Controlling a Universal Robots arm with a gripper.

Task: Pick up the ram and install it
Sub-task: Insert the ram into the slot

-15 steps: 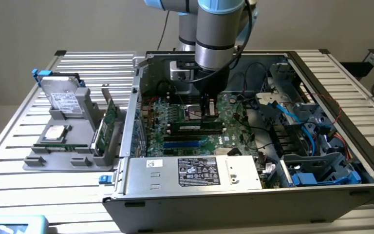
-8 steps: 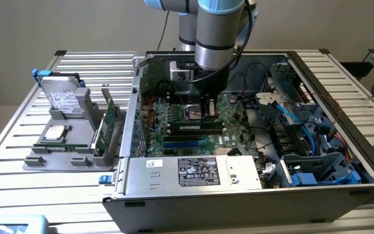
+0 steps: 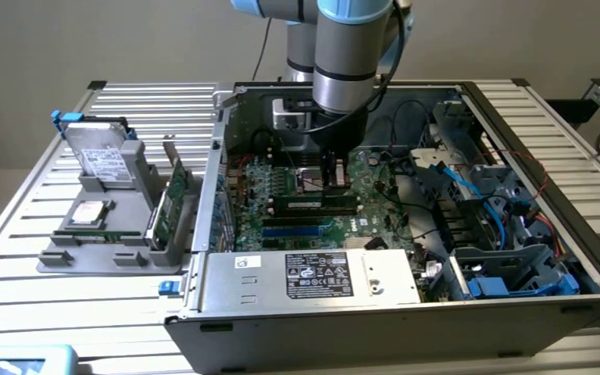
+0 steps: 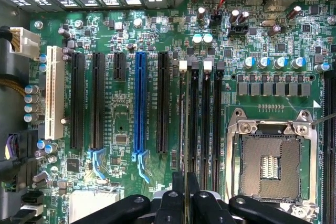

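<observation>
Arm [image 3: 342, 62] hangs straight down from top centre of exterior view into open PC case [image 3: 279, 328], wrist vertical. Gripper [image 3: 333, 183] fingers nearly together, pinching the ram [image 3: 317, 205] by its top edge. Ram stands on edge at mobo [image 3: 279, 191] mem slots [image 4: 206, 124], mid-frame. Its long axis runs exterior view's left-right. Wrist view: ram edge-on btw fingertips [image 4: 177, 195].

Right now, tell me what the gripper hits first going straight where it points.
Shut on the ram, the gripper points at the black memory slot; the ram likely meets that first, though depth is unclear.
</observation>
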